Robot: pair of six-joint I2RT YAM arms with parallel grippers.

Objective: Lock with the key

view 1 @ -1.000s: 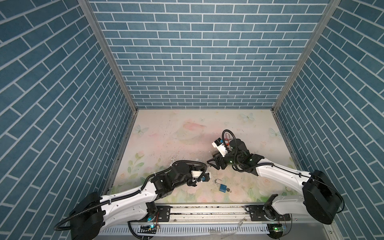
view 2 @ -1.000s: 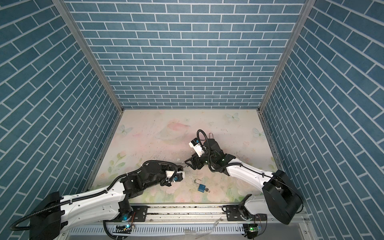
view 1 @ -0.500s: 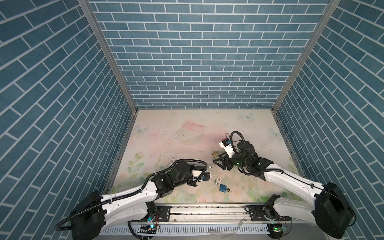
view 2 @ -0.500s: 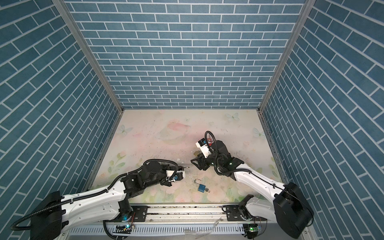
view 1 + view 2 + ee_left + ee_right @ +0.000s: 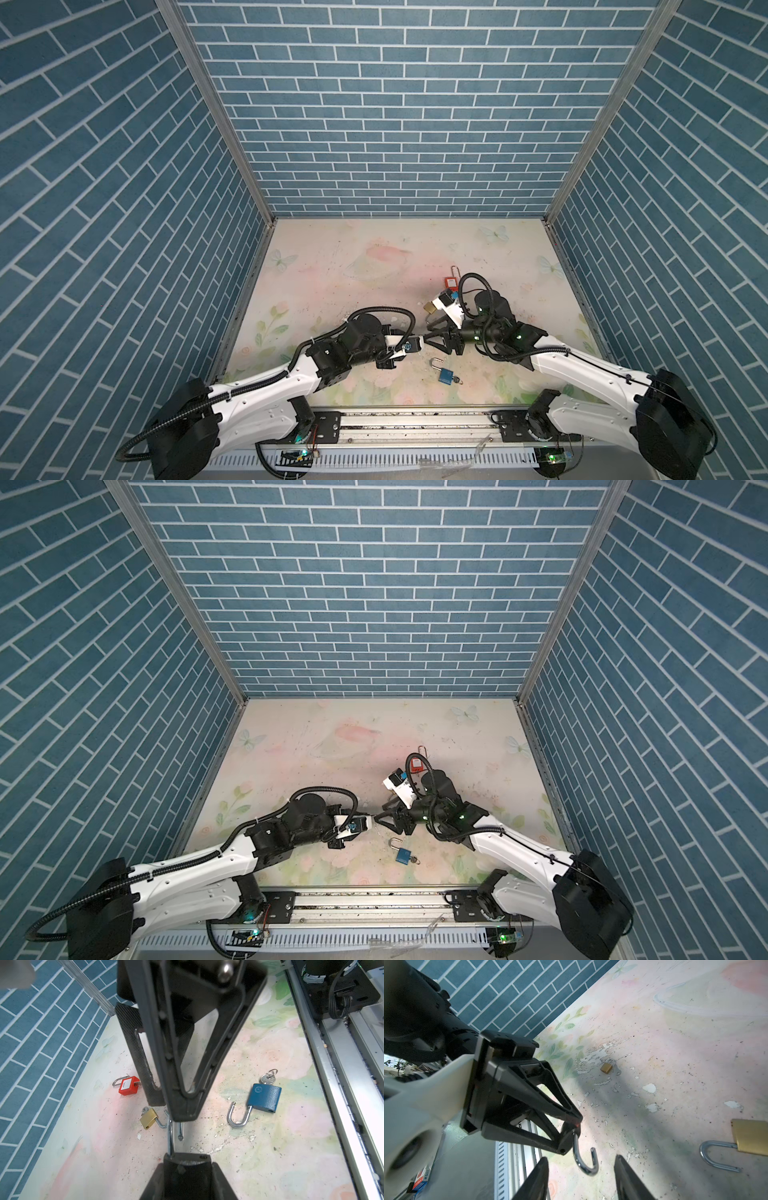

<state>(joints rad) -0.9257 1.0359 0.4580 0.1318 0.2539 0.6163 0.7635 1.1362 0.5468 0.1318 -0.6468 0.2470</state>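
Note:
My left gripper [image 5: 185, 1169] is shut on the dark body of a padlock [image 5: 182, 1159]. Its open silver shackle [image 5: 586, 1168] sticks out past the fingertips. My right gripper [image 5: 581, 1157] faces it head on, open, with the shackle's hook between its fingers [image 5: 629, 1176] and touching neither. In both top views the left gripper [image 5: 417, 345] [image 5: 368, 824] and right gripper [image 5: 430, 337] [image 5: 380, 818] meet tip to tip above the mat's front middle. A key [image 5: 268, 1079] on a ring sits in a blue padlock [image 5: 264, 1097] lying on the mat. No key shows on the held padlock.
The blue padlock [image 5: 445, 375] [image 5: 402, 855] lies open just in front of the grippers. A red padlock [image 5: 452, 282] and an open brass padlock [image 5: 148, 1119] lie behind them. A smaller brass padlock [image 5: 606, 1067] lies further left. Brick walls enclose the mat; a metal rail [image 5: 415, 419] runs along the front.
My right gripper has moved forward and slightly up until its fingers straddle the held shackle, and its jaws have narrowed. The left gripper has turned slightly in place with the padlock.

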